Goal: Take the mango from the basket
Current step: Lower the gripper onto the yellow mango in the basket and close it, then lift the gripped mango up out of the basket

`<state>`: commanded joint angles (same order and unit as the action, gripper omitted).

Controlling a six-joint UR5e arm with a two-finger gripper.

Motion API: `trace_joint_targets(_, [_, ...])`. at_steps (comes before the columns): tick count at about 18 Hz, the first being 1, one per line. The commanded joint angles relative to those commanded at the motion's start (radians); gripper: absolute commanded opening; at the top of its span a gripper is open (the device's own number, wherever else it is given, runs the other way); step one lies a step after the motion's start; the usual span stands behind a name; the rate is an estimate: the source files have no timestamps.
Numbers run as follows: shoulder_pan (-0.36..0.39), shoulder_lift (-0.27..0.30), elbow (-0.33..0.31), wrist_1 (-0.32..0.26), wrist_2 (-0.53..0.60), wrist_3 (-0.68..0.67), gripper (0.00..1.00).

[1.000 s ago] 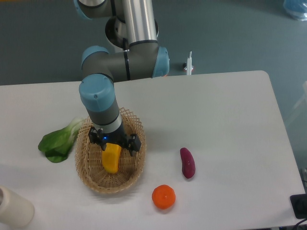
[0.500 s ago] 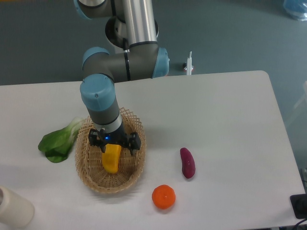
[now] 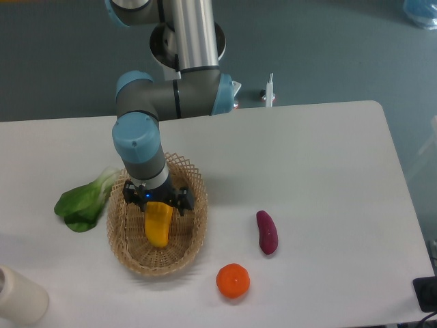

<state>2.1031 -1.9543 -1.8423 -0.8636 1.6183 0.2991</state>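
The mango (image 3: 158,227) is a yellow-orange oblong fruit lying lengthwise inside the tan wicker basket (image 3: 123,229) at the table's front left. My gripper (image 3: 158,203) points straight down into the basket. Its dark fingers (image 3: 184,202) stand on either side of the mango's upper end and are wide open. The mango's lower end still sits low in the basket, below the rim. The very top of the mango is hidden under the gripper.
A green leafy vegetable (image 3: 83,201) lies just left of the basket. A dark purple tuber (image 3: 266,232) and a round orange fruit (image 3: 233,281) lie to the basket's right. A white cylinder (image 3: 19,296) stands at the front left corner.
The arm and gripper have shifted slightly left and toward the back over the basket. The mango has stayed between the fingers and barely moved.
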Motion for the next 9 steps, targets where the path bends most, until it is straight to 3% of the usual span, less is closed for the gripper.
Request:
trace_joint_targets(7, [-0.011,-0.017,0.0,0.002,0.008,0.0,1.0])
trace_joint_targets(8, [-0.012,-0.017,0.001,0.002,0.009,0.002,0.95])
trace_joint_targets(9, [-0.011,-0.018,0.003,0.003,0.009,0.0,0.85])
